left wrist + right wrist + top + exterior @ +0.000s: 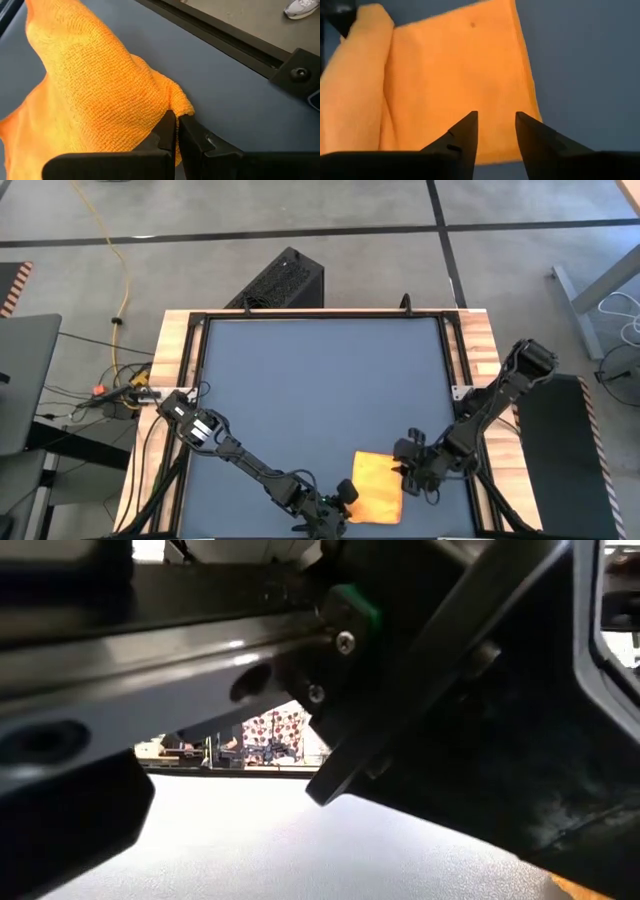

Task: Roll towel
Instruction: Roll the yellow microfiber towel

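The yellow-orange towel (376, 485) lies on the dark blue-grey tabletop near its front edge, right of the middle. Its left part is lifted and curled over into a thick fold (355, 80); the right part lies flat (470, 65). My left gripper (345, 500) is at the towel's near left end, shut on it. My right gripper (495, 127) hovers open over the towel's right edge (403, 477), with nothing between its fingers. In the low view an arm fills the picture. My left gripper pinches a bunched bit of the towel's edge (176, 102) between its two shut fingers (167, 131). The fingers come slanting down from the table's left. The cloth beside them is raised off the table in a hump and folds over toward the rest of the towel.
A black rail and light wooden frame (180, 340) run round the tabletop. A black box (280, 280) stands on the floor past the far edge. Bare tabletop (320, 380) stretches across the far and left parts.
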Robot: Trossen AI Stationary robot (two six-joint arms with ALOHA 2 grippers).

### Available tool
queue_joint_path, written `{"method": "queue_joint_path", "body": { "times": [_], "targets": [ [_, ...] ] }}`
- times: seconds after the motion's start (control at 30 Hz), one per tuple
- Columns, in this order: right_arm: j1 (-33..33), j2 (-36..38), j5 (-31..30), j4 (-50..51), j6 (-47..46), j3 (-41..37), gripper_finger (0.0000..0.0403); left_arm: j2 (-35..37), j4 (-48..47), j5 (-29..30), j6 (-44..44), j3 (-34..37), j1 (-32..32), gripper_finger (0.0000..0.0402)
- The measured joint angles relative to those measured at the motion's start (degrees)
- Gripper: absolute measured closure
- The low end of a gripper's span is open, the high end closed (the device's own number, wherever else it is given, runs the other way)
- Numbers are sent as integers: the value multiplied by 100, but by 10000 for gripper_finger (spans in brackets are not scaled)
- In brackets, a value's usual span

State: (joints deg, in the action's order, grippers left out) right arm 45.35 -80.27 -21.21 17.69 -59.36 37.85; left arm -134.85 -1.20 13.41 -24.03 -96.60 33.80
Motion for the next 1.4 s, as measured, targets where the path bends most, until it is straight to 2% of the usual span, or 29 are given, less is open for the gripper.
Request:
{"method": "queue_joint_path", "body": {
  "times": [0.27, 0.43, 0.53, 0.6, 0.7, 0.83, 0.87, 1.0, 1.1, 1.27, 1.4],
  "targets": [
    [-613, -391, 91, -81, 823, 0, 165, 0, -255, -50, 48, -145, -17, 401],
    [-550, -862, 495, -813, 1398, -2, 160, 0, -342, -59, 73, -169, -22, 401],
    [-360, -1134, 215, -1154, 1476, 14, 178, 96, -78, -191, 470, -245, -19, 401],
    [-242, -1286, -53, -1167, 1343, 13, 204, 206, -70, -359, 562, -254, -9, 401],
    [-111, -1370, -293, -1216, 1333, 22, 266, 216, -199, -496, 464, -232, -10, 401],
    [-139, -1217, -345, -1170, 1806, 17, 371, 271, -315, -757, 429, -219, -113, 401],
    [-190, -1141, -342, -1148, 1984, 13, 382, 298, -300, -900, 482, -222, -143, 401],
    [-536, -884, -675, -997, 2359, 2, 373, 295, -336, -1504, 681, -192, -284, 401],
    [-862, -798, -849, -967, 2683, 11, 373, 293, -320, -1726, 787, -170, -390, 401],
    [-1286, -796, -806, -1157, 3356, 11, 385, 279, -309, -2344, 1050, -169, -582, 401],
    [-1302, -796, -716, -1318, 3516, 11, 383, 278, -258, -2727, 1257, -103, -706, 401]
  ]
}}
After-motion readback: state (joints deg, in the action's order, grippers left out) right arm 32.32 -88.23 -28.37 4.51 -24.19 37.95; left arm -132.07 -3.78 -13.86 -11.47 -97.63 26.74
